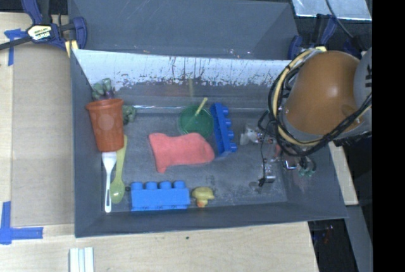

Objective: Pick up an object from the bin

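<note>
Gripper (268, 169) hangs over bare floor nr the right wall of the bin (190, 24), can't tell if jaws are wide or narrow, w/ nearest item a blue studded brick (223, 130) on edge just to its left, pink cloth (180, 150) mid-bin beside that, small yellow toy (202, 196) by front wall.

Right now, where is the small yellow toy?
In the camera view, the yellow toy sits by the bin's lower wall, just right of the long blue brick, below the pink cloth.
</note>
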